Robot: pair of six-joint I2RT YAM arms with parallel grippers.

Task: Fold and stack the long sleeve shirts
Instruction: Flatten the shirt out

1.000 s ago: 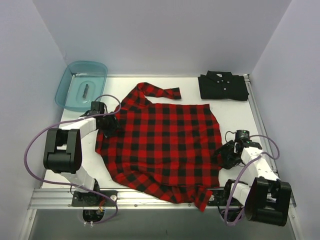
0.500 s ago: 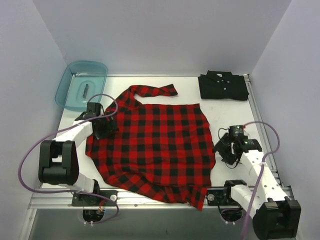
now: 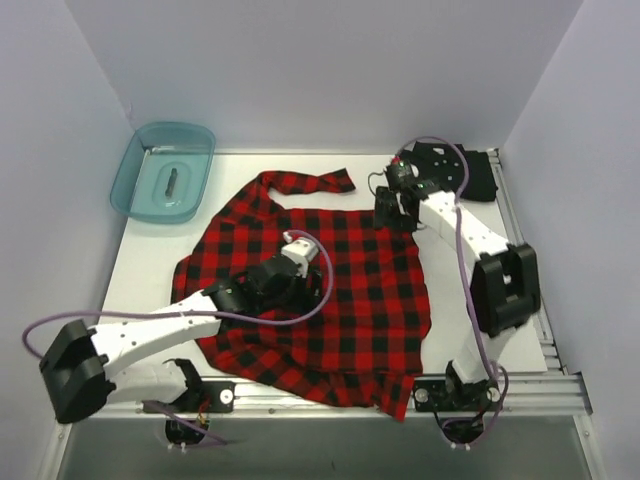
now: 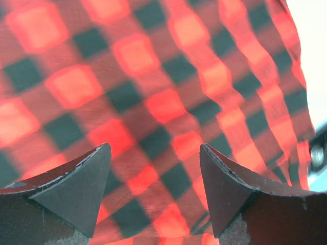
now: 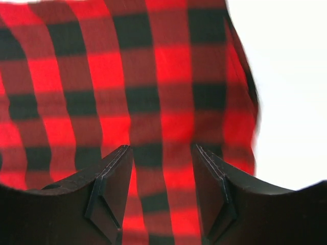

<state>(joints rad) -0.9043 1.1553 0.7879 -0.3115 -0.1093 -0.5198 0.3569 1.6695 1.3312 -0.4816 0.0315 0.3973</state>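
Observation:
The red-and-black plaid shirt (image 3: 330,290) lies spread flat in the middle of the table, one sleeve (image 3: 300,182) bent across its far edge. The black shirt (image 3: 480,180) sits folded at the far right corner, partly behind my right arm. My left gripper (image 3: 297,252) hovers over the plaid shirt's middle; in the left wrist view it (image 4: 154,153) is open, with only cloth (image 4: 153,76) below. Above the plaid shirt's far right corner my right gripper (image 3: 388,208) is also open, and its wrist view (image 5: 161,150) shows plaid cloth (image 5: 127,76) beneath and nothing between the fingers.
A translucent teal bin (image 3: 140,165) stands at the far left corner with a small dark object (image 3: 171,182) inside. White walls close in the table on three sides. A metal rail (image 3: 330,395) runs along the near edge, and the shirt's near sleeve hangs over it.
The plaid shirt slid left. My left arm swung from the shirt's left shoulder to its middle, opening wider. My right arm swung from the shirt's right edge up to the far right corner.

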